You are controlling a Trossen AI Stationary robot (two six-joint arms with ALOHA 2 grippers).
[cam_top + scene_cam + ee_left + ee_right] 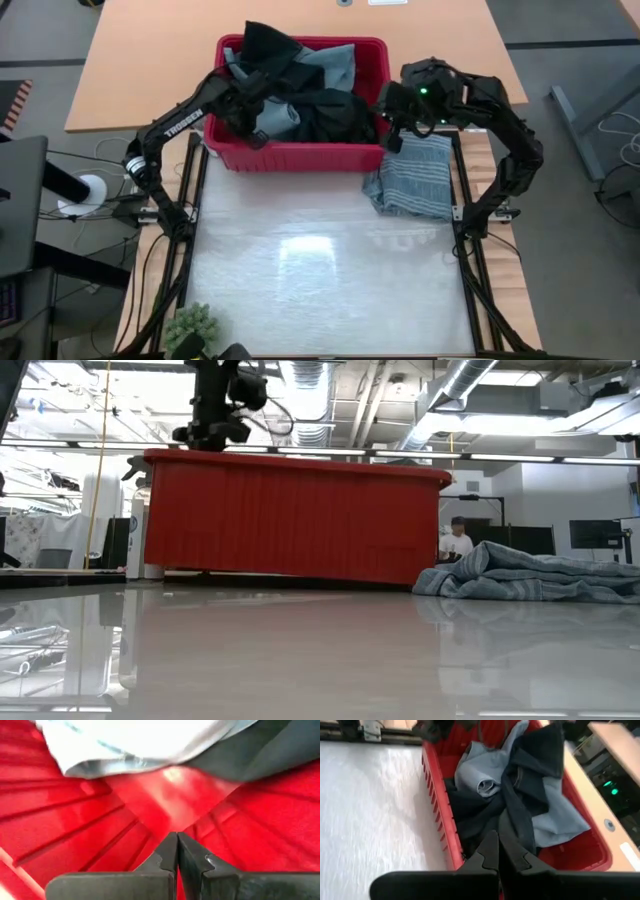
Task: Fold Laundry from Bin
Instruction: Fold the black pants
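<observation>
Tabletop holds red bin point(300, 155) of tangled laundry point(325, 105); both pincers point(177, 851) point(498, 851) closed, empty

pale table point(320, 280) carries red bin point(300, 155), striped cloth point(415, 180), perhaps a green plant point(192, 325).

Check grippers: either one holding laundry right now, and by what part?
Neither. Left gripper is shut and empty inside the bin; right gripper is shut and empty above the bin's rim.

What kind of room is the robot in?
Probably a robotics lab or workshop: bare ceiling pipes overhead, a person at a desk with dark monitors behind the red bin.
</observation>
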